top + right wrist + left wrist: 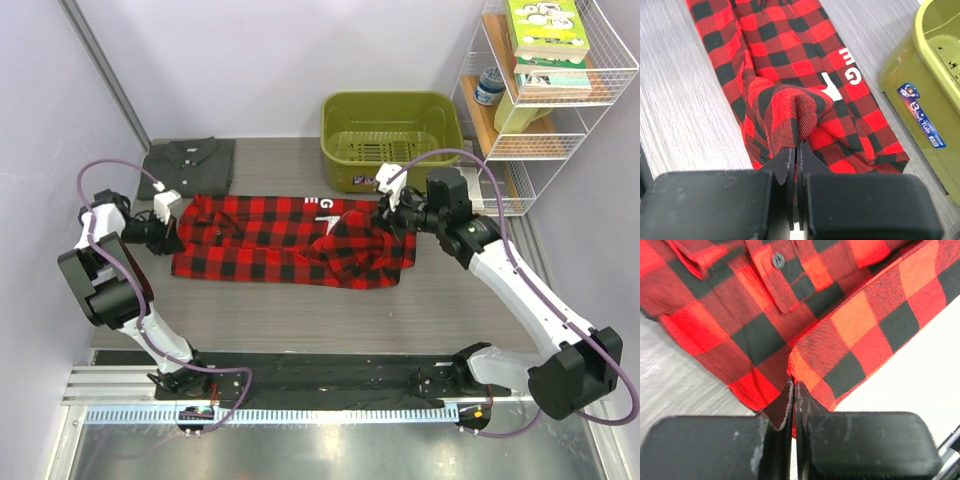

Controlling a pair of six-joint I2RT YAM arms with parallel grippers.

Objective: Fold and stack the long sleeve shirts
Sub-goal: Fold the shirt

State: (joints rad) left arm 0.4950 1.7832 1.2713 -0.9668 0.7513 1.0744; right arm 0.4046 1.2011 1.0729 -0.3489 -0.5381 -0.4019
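The red-and-black plaid long sleeve shirt (pixel 290 240) lies stretched across the middle of the table, with white lettering (pixel 850 75) on it. My left gripper (pixel 172 238) is shut on its left edge; the wrist view shows the cloth (pixel 840 340) pinched at the tips of the left gripper (pixel 793 385). My right gripper (pixel 385 215) is shut on a raised ridge of plaid fabric (pixel 800 107) near the shirt's right end, where the right gripper (pixel 799 145) holds the fold well above the table. The dark grey long sleeve shirt (pixel 187 165) lies folded at the back left.
An olive green plastic bin (pixel 392 140) stands at the back, just behind the plaid shirt's right half, close to the right arm. A white wire rack (pixel 545 90) with books and a can stands at the back right. Purple walls close in left and right.
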